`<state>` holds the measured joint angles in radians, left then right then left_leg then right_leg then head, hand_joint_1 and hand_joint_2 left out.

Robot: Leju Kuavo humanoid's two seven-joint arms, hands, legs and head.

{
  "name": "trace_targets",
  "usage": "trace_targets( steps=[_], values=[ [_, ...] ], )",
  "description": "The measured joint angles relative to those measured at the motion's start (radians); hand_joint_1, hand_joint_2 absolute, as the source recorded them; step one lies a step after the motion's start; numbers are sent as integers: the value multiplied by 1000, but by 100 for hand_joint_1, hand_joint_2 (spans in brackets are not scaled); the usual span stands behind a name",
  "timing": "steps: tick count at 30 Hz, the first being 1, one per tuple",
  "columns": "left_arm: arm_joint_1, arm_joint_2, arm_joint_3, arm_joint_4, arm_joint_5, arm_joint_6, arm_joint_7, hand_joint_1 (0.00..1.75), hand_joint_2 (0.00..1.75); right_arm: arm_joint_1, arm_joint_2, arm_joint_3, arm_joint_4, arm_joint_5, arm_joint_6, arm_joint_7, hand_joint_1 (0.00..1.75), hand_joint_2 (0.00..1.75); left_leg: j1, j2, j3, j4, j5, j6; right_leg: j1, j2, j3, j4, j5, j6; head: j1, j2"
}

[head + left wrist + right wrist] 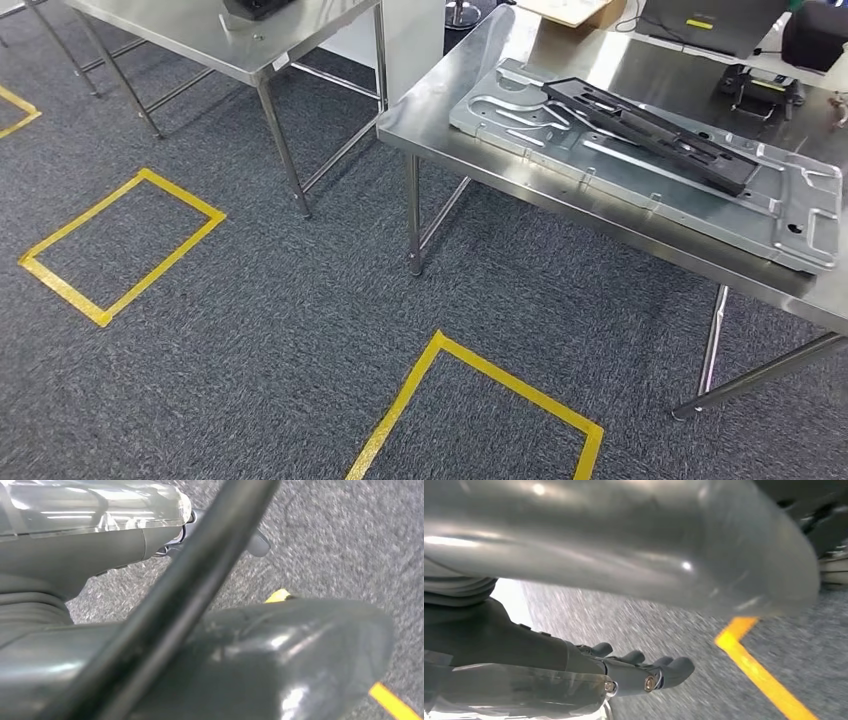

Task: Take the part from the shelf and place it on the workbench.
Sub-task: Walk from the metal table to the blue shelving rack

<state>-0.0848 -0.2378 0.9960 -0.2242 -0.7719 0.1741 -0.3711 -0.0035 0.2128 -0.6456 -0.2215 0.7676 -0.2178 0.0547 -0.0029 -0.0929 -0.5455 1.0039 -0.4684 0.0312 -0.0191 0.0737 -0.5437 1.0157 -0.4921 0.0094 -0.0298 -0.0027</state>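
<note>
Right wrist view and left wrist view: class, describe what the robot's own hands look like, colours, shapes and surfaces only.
The right hand has dark grey, rounded fingers with small metal pins at the joints, behind a glossy translucent cover and a grey ribbed cuff. The left hand shows the same clear, shiny cover over matte grey casing, with one grey rounded finger visible beyond it.

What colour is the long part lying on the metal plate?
Black part, on the silver plate; the head view shows it best.

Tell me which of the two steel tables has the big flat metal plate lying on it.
The right-hand table, nearer the camera. The metal plate lies flat on it with a long black part on top. The table on the left shows a mostly bare top.
</note>
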Motion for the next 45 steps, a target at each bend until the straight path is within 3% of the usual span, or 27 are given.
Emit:
trace_targets(
  steps=[1,3,5,7,9,10,12,14,16,18,20,22,23,24,25,26,27,29,31,33,34,36,38,40,41,43,45],
  values=[
    [0,-1,0,0,0,0,0,0,0,-1,-1,0,0,0,0,0,0,0,1,-9,-4,1,1,-6,1,2,2,-8,-3,-2,0,0],
    [2,0,1,0,2,-1,0,0,0,-5,-1,2,1,2,1,0,0,0,4,-18,-10,3,1,-19,0,-19,7,-17,0,-7,0,0],
    [3,2,3,0,3,-2,0,0,0,-5,-1,3,1,6,3,0,0,0,3,20,-30,47,-29,-32,-5,-45,15,-29,3,-18,0,0],
    [1,2,4,0,4,-4,1,0,0,-2,-1,4,1,11,6,-1,0,0,9,69,-87,167,-94,-45,-5,-75,19,-32,2,-25,-1,0],
    [0,2,5,0,5,-6,2,0,0,-1,-2,5,1,17,11,-1,0,0,17,82,-143,279,-135,-56,-4,-103,19,-31,-1,-25,-1,0],
    [2,2,6,0,6,-6,3,0,0,-2,-2,6,1,19,13,-1,0,0,20,86,-148,288,-127,-60,-4,-116,20,-30,-2,-23,-1,0],
    [6,4,8,0,8,-7,2,0,0,-3,-2,7,1,23,16,-1,0,0,24,103,-95,189,-65,-64,-6,-138,25,-27,-7,-16,-1,0],
    [6,4,12,0,10,-3,0,0,0,-4,-3,8,2,26,17,-1,0,0,22,142,-27,56,-15,-57,-4,-157,30,-23,-15,-5,-1,0],
    [5,4,17,0,12,7,-6,0,0,-5,-4,8,2,29,18,0,0,0,15,156,-7,11,-9,-42,1,-173,34,-21,-19,7,0,0],
    [8,4,23,0,15,17,-11,0,0,-10,-4,9,2,32,19,3,0,0,14,136,-10,8,-6,-25,1,-184,40,-23,-22,20,-1,0],
    [10,3,25,0,18,23,-14,0,0,-11,-6,9,2,35,22,6,0,0,16,118,-8,1,2,-9,-3,-154,32,8,-50,28,0,0],
    [8,2,25,0,19,25,-16,0,0,-9,-8,10,2,37,23,8,0,0,15,99,-11,-2,8,2,-4,-103,-19,119,-115,29,0,0],
    [8,2,26,0,20,25,-16,0,0,-7,-10,10,2,38,25,8,0,0,13,87,-13,-1,9,5,-3,-88,-55,189,-146,27,0,0],
    [8,2,27,0,20,26,-17,0,0,-7,-11,10,2,39,26,8,0,0,9,75,-14,0,10,6,-2,-81,-84,242,-161,25,0,0],
    [8,2,28,0,21,26,-18,0,0,-6,-12,10,2,39,28,8,0,0,6,62,-14,0,10,7,-1,-78,-99,263,-155,23,0,0],
    [9,2,29,0,21,27,-18,0,0,-6,-12,10,2,39,29,8,0,0,3,47,-14,1,10,7,0,-75,-94,243,-129,18,0,0],
    [9,2,29,0,22,27,-18,0,0,-5,-13,10,2,40,29,8,0,0,1,34,-12,2,10,7,3,-66,-73,189,-89,12,0,0],
    [8,-1,30,0,22,28,-19,0,0,-4,-17,10,2,40,31,9,0,0,-1,8,-12,5,10,5,6,-18,-19,56,-24,-5,0,0],
    [7,-5,30,0,21,29,-21,0,0,-5,-20,10,3,40,34,9,0,0,2,-11,-19,7,10,-4,10,11,4,-5,-8,-13,0,0],
    [7,-6,31,0,19,29,-22,0,0,-10,-21,10,3,40,34,9,0,0,6,-30,-23,4,13,-18,11,-7,10,-17,-4,-17,0,0],
    [8,-5,31,0,17,29,-24,0,0,-12,-21,10,3,40,34,9,0,0,5,-24,-25,8,10,-24,9,-19,16,-26,0,-20,0,0],
    [7,-5,31,0,13,30,-28,0,0,-10,-21,10,3,40,33,9,0,0,4,21,-49,64,-27,-33,3,-48,27,-44,8,-29,-1,0],
    [5,-5,31,0,9,30,-32,0,0,-7,-22,10,3,40,32,9,0,0,10,68,-108,187,-94,-42,5,-80,29,-46,7,-33,-1,0],
    [6,-5,31,0,8,30,-34,0,0,-7,-22,10,4,39,33,10,0,0,20,83,-146,273,-123,-52,5,-110,29,-45,4,-31,-1,0],
    [7,-5,31,0,8,30,-35,0,0,-7,-22,10,4,39,33,10,0,0,24,87,-138,263,-109,-57,4,-123,30,-43,2,-28,-1,0],
    [8,-5,31,0,7,29,-35,0,0,-8,-22,10,4,39,33,10,0,0,33,112,-68,141,-50,-67,0,-147,33,-36,-5,-17,-1,0],
    [4,-5,30,0,3,24,-28,0,0,-10,-23,10,4,38,33,10,0,0,33,137,-9,34,-16,-63,1,-165,36,-26,-15,0,-1,0]
  ],
)
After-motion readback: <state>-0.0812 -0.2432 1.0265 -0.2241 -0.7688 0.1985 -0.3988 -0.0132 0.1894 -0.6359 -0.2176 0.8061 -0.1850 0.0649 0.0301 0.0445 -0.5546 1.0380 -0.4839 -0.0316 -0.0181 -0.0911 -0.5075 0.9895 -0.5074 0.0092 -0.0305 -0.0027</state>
